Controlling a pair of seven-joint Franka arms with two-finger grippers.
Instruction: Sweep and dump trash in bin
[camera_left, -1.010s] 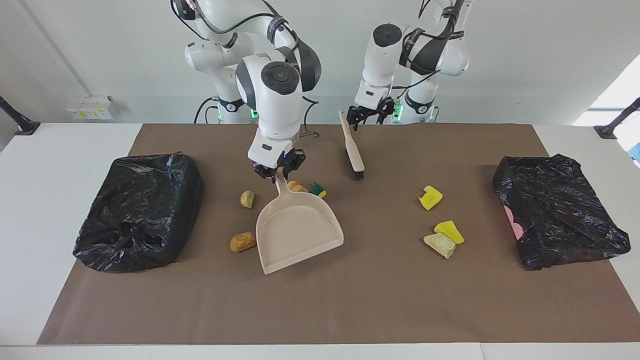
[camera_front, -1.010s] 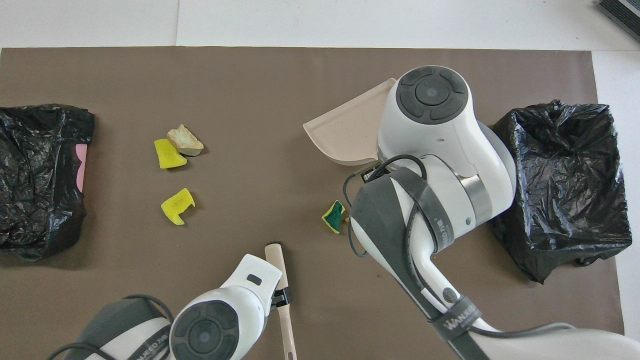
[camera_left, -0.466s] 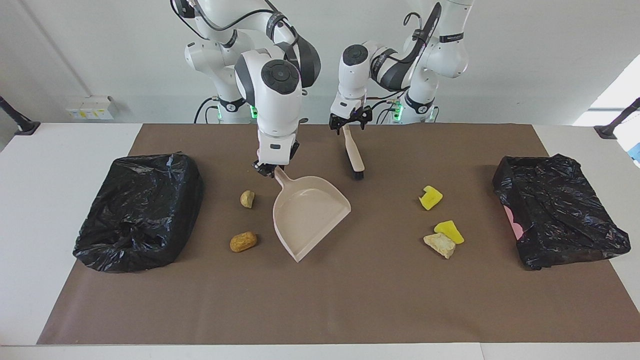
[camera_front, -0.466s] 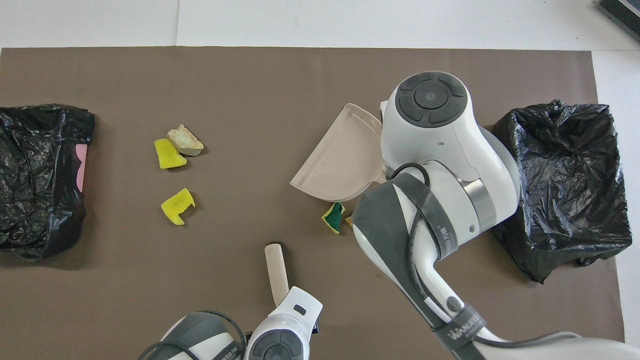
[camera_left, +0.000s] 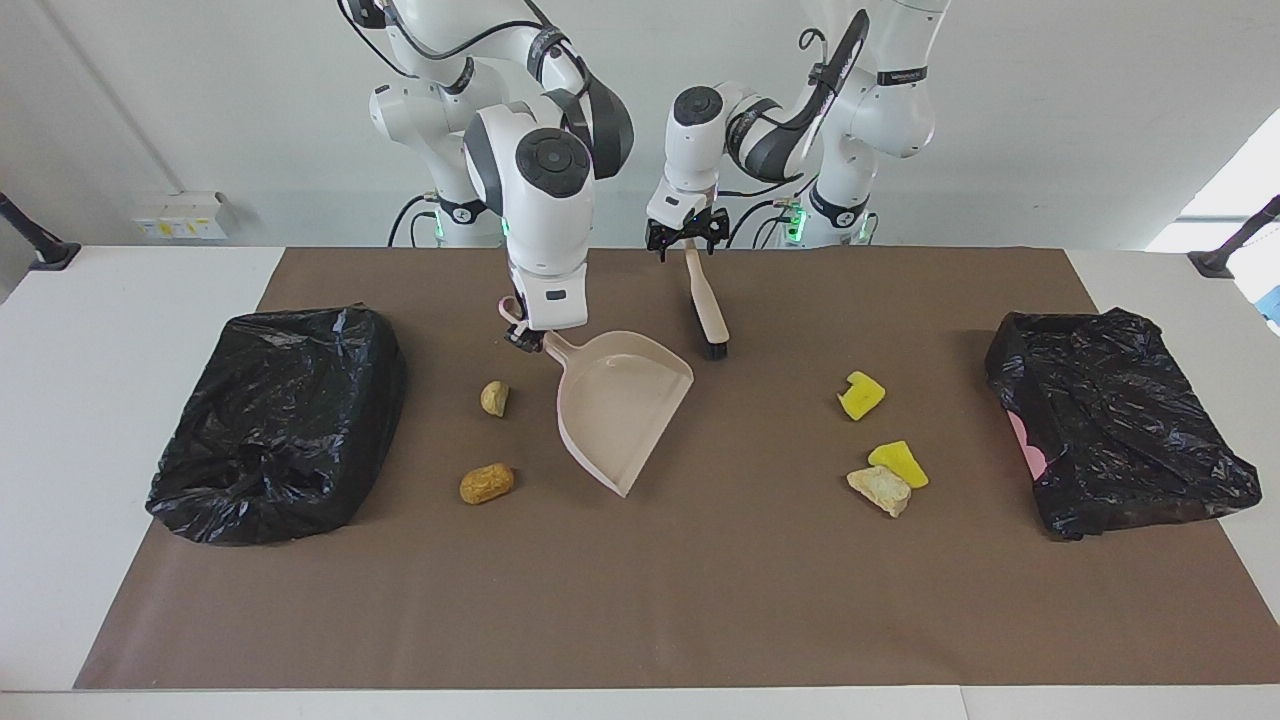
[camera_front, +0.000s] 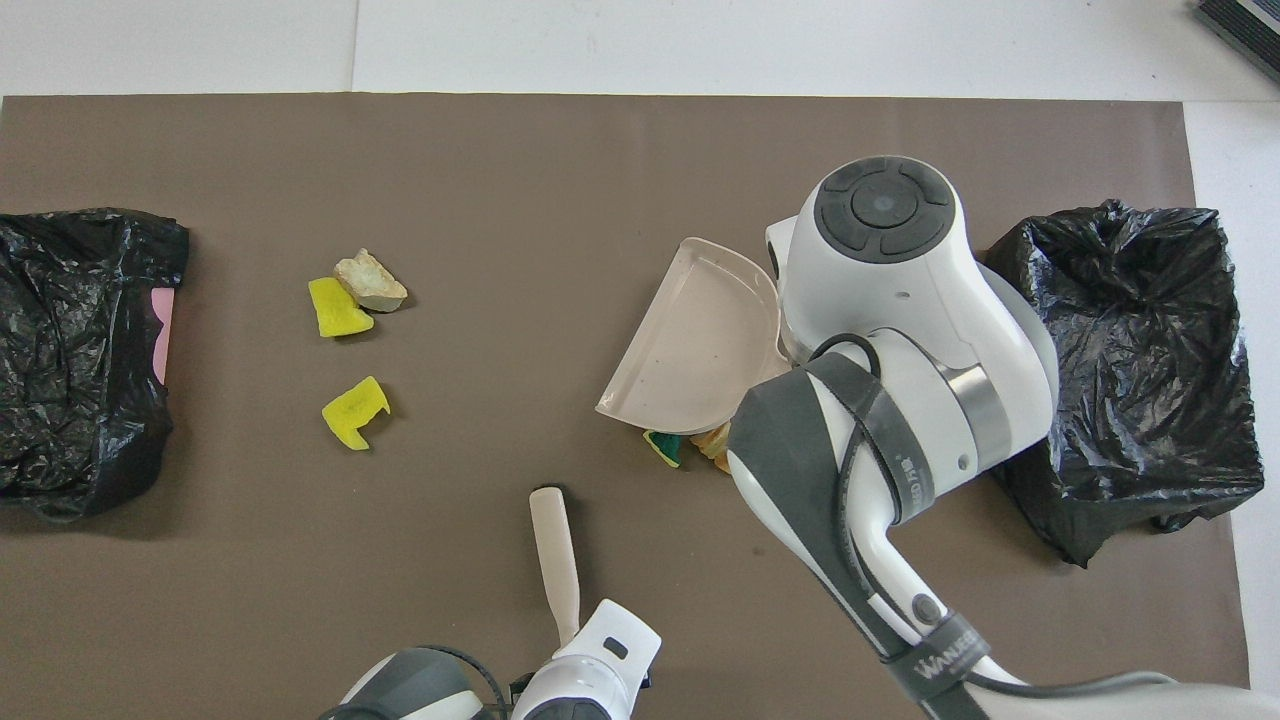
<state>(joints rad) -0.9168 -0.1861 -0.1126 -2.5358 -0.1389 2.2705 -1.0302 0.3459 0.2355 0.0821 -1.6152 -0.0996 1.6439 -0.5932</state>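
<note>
Two claws, two tools: the right claw is clamped on the handle of the beige dustpan, its mouth angled away from the robots. The left claw is at the brush handle's tip; whether it has closed cannot be told. Green-backed sponge and orange chunk lie beneath the raised pan; five more trash lumps sit scattered on the tabletop.

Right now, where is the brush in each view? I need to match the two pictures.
Facing view: the brush lies near the robots' edge of the mat, bristles pointing away from the robots, handle end at the left gripper.
Overhead view: the brush shows at the bottom centre, handle running under the left gripper.
Shared landmark: the dustpan beside it.
</note>
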